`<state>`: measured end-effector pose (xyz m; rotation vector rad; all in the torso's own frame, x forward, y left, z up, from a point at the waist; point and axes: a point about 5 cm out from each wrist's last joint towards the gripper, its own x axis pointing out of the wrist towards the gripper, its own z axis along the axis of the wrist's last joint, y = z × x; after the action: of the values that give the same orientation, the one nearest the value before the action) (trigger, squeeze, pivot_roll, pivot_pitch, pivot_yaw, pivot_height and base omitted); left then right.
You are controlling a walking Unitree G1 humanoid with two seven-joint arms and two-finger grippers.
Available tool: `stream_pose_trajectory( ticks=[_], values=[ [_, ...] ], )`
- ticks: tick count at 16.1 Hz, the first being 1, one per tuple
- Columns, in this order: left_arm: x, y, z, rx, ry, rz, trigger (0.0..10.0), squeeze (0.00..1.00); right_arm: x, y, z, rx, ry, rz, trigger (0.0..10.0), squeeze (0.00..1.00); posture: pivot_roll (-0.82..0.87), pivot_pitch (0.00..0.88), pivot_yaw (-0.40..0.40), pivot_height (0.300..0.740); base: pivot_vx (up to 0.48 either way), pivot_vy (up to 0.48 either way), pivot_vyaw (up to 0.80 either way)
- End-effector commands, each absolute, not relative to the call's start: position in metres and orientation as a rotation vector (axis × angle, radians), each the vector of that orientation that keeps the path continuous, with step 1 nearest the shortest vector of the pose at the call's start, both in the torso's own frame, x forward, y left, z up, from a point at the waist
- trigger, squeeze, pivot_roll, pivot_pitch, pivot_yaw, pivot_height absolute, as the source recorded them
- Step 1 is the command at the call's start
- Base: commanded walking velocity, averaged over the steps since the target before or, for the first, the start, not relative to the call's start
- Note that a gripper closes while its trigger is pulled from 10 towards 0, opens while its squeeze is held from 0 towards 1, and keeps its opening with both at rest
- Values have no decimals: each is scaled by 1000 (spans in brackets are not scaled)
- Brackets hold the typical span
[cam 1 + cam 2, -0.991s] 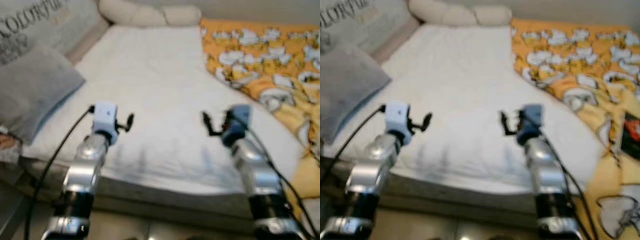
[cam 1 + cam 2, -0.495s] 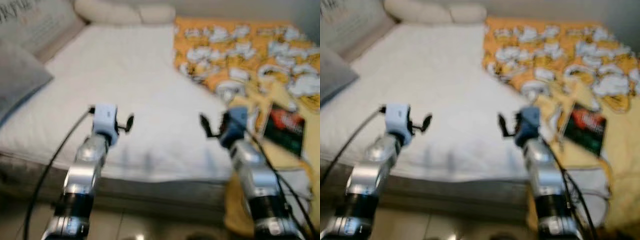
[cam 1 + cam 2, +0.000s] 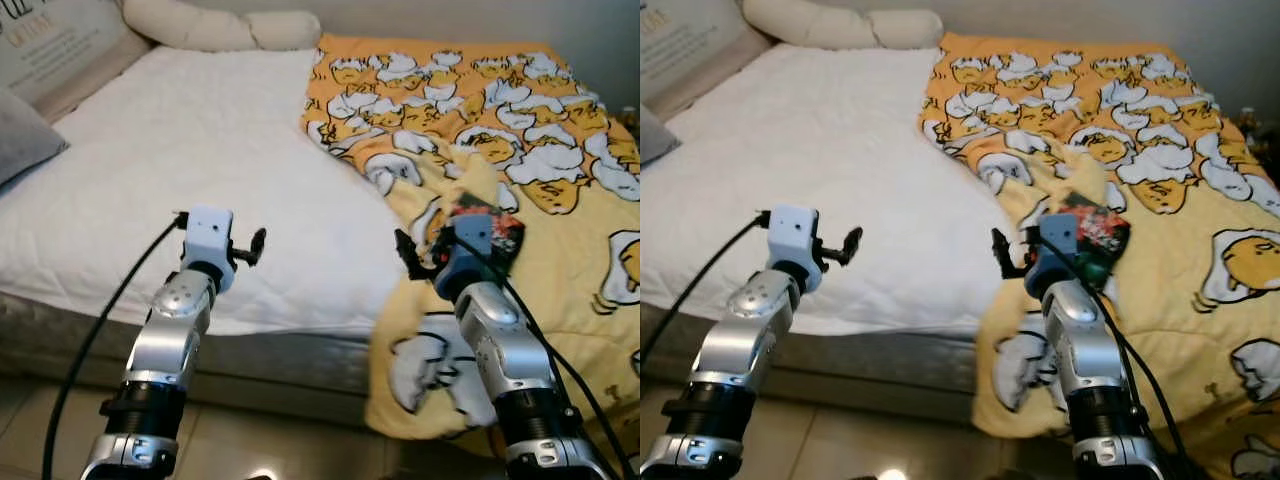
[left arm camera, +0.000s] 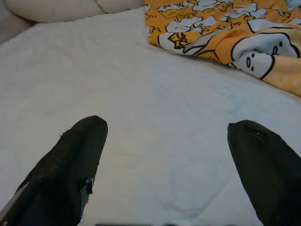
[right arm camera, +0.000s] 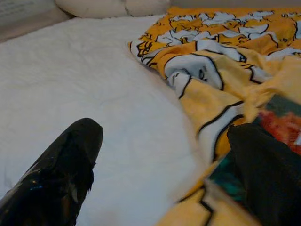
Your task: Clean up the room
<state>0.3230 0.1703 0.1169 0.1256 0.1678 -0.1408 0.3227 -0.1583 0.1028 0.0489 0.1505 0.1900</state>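
Note:
A white-sheeted bed (image 3: 170,150) fills the left half of the eye views. An orange and yellow blanket (image 3: 520,130) with an egg cartoon print covers its right side and hangs over the near edge. A dark packet (image 3: 497,228) with red and green print lies on the blanket, just behind my right wrist. My left gripper (image 3: 250,246) is open, held above the sheet near the bed's front edge. My right gripper (image 3: 408,254) is open over the blanket's edge, with the packet (image 5: 277,123) beside one finger.
Cream pillows (image 3: 210,25) lie along the head of the bed. A grey pillow (image 3: 20,145) and a lettered cushion (image 3: 50,40) sit at the far left. Tiled floor (image 3: 290,440) runs in front of the mattress side.
The camera has swung right: the grey pillow slid to the left edge and the blanket now takes up more of the right side. Both arms keep the same raised pose.

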Motion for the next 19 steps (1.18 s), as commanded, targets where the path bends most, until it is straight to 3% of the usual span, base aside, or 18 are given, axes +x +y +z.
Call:
stream_pose_trajectory(
  ticks=[1, 2, 3, 4, 5, 13, 19],
  values=[
    [324, 167, 116, 123, 180, -140, 10000, 992, 322, -164, 102, 18, 157, 178, 10000, 0, -59, 0, 72, 740, 0, 0, 0],
    [324, 167, 116, 123, 174, -145, 10000, 929, 322, -163, 102, 13, 157, 180, 10000, 0, -59, 0, 72, 740, 0, 0, 0],
    [324, 166, 116, 125, 172, -149, 10000, 749, 322, -163, 101, 12, 160, 176, 10000, 0, -61, 0, 74, 740, 0, 0, 0],
    [323, 166, 116, 125, 173, -153, 10000, 212, 322, -164, 100, 13, 165, 167, 10000, 0, -62, 0, 76, 740, 0, 0, 0],
    [323, 166, 116, 133, 173, -152, 10000, 0, 322, -163, 100, 14, 167, 167, 10000, 0, -62, 0, 76, 740, 0, 0, 0],
    [320, 167, 115, 119, 161, -166, 10000, 0, 320, -162, 97, 8, 170, 158, 10000, 0, -61, 0, 80, 740, 0, 0, 0],
    [318, 171, 111, 96, 175, -154, 10000, 0, 320, -162, 96, -2, 171, 152, 10000, 0, -66, 0, 85, 740, 258, 0, -322]
  ],
)
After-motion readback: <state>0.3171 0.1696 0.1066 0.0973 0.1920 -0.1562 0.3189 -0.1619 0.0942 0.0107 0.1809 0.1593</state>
